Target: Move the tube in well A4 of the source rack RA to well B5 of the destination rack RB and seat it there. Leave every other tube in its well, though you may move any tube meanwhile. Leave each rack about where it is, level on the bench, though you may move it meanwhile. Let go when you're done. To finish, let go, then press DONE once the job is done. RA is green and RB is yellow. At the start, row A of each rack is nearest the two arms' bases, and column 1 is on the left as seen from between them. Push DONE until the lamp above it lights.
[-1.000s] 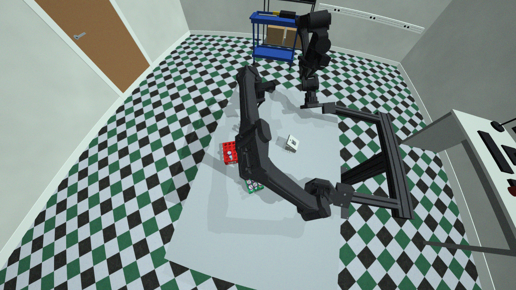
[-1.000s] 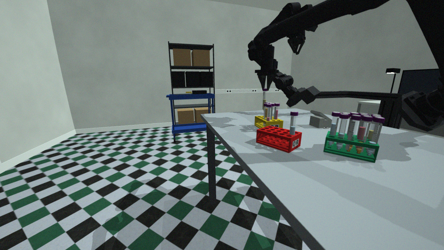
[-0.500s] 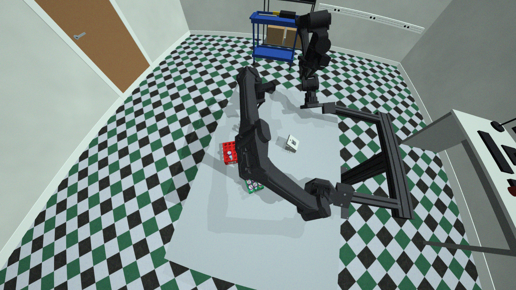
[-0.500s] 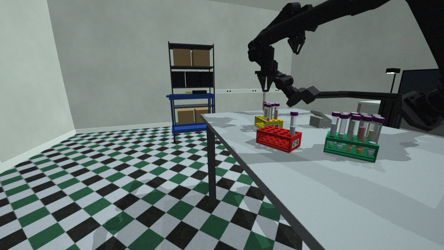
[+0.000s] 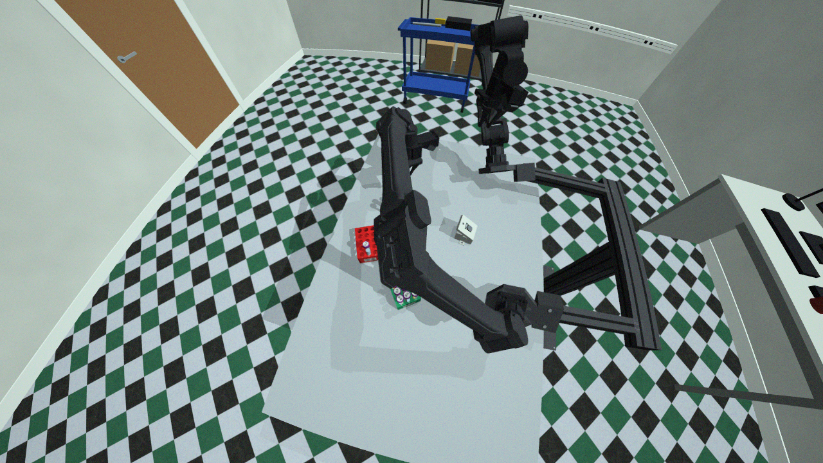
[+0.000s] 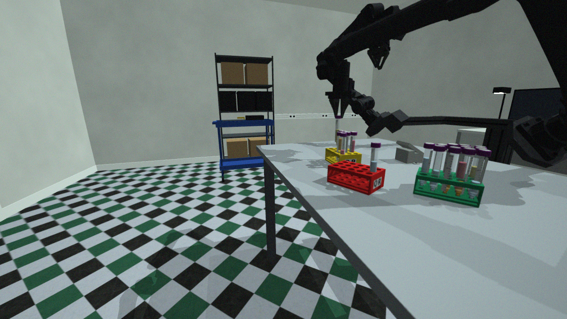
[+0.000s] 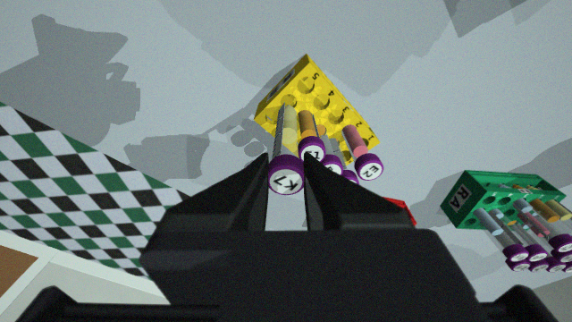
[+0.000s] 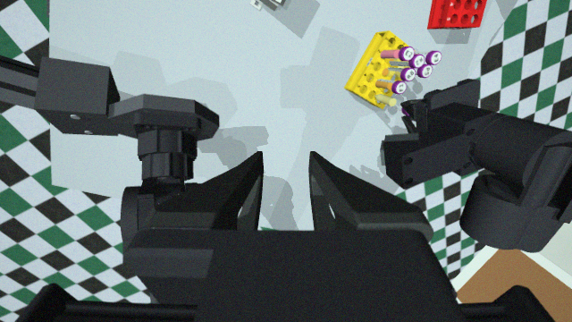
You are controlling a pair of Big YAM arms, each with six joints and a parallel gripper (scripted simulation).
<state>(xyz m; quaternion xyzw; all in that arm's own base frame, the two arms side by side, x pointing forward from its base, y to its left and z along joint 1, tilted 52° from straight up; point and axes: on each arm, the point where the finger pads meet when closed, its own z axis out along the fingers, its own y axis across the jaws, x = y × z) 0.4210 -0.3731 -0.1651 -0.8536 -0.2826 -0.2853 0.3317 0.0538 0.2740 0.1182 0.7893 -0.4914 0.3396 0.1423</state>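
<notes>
Lab by the look of it, capped sample tubes (image 6: 461, 166) in racks (purple caps throughout), pale bench (image 5: 460, 397), blue cart (image 5: 440, 86) (image 6: 242, 165), boxed shelving (image 6: 244, 85), checkered floor (image 5: 189, 253) (image 6: 158, 238).
</notes>
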